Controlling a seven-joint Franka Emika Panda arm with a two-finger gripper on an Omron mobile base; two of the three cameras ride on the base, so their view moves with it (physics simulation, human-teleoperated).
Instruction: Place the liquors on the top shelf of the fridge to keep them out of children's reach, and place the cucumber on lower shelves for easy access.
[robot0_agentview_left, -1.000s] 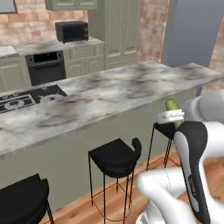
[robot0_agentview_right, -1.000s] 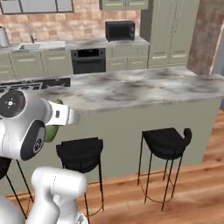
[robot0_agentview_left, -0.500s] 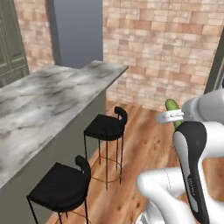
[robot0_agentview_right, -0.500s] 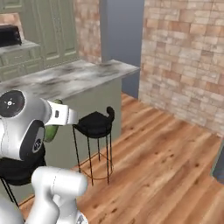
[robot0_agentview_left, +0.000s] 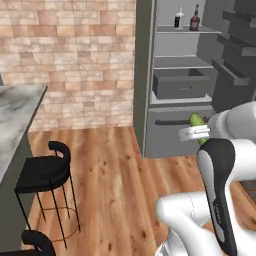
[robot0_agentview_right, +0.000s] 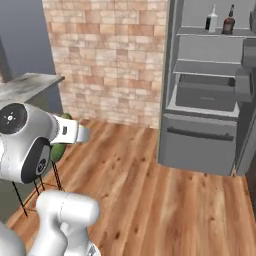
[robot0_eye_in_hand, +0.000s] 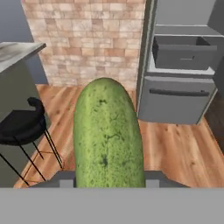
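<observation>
At the far right, the tall grey open fridge (robot0_agentview_left: 165, 75) has swung into sight where the marble counter filled the view a second ago: the base has turned. Both liquor bottles (robot0_agentview_left: 186, 19) stand on its top shelf (robot0_agentview_left: 187, 32). The gripper (robot0_eye_in_hand: 109, 181) holds the dark green cucumber (robot0_eye_in_hand: 108, 135) between narrow jaws, well short of the thin grey lower shelves (robot0_agentview_right: 212, 68).

The fridge (robot0_agentview_left: 165, 75) stands open at the upper right of the left base view. Two bottles (robot0_agentview_left: 186, 19) sit on its top shelf (robot0_agentview_left: 185, 31), so that shelf is partly full. The shelf below looks bare. A grey drawer (robot0_agentview_left: 180, 84) fills the next space. The wood floor (robot0_agentview_left: 120, 180) before it is open. A black stool (robot0_agentview_left: 42, 172) stands at lower left, by the counter (robot0_agentview_left: 15, 107).
</observation>
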